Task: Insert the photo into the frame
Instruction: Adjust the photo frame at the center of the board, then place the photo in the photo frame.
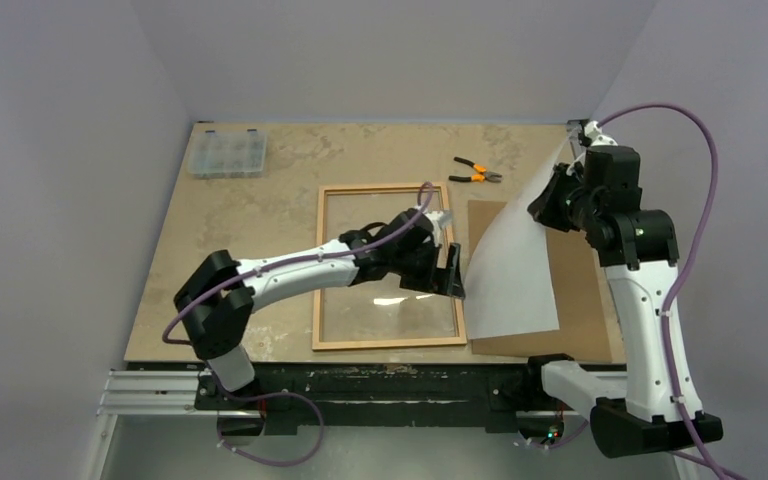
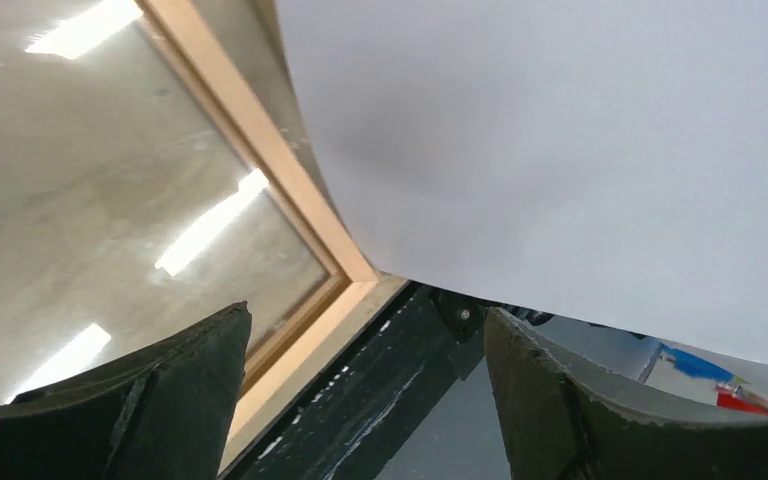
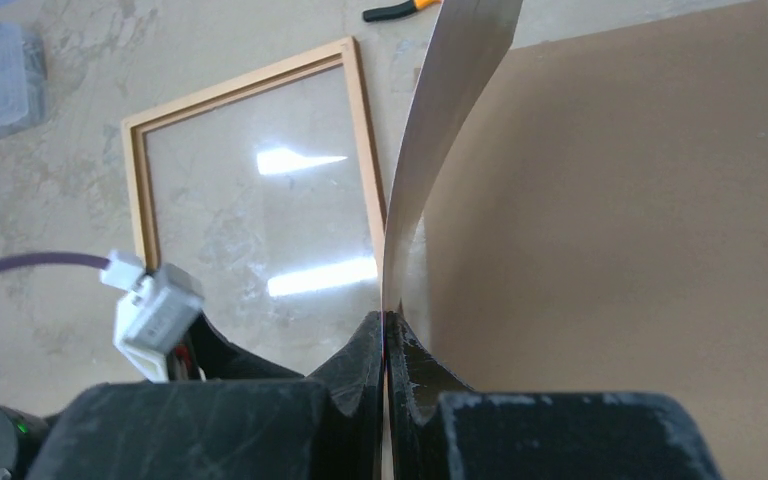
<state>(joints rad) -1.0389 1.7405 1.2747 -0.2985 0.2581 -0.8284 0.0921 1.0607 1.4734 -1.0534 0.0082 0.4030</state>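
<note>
White-backed and bowed, the photo point(image 1: 515, 270) hung from your right gripper point(image 3: 386, 330), its jaws pinched tight on the sheet's right edge, the print arching above the brown backing panel point(image 1: 585, 300). Your left gripper point(image 2: 362, 318) stood wide and empty over the near right part of the frame point(image 1: 318, 260), just beside the print's left edge. The frame lay flat on the table point(image 1: 240, 250), left of the panel, with orange-handled pliers point(image 1: 476, 172) beyond.

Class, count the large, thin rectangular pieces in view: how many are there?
3. The frame lies flat mid-table. The brown backing board lies to its right. The photo curves up over that board, pinched in the right hand. None appears hidden.
</note>
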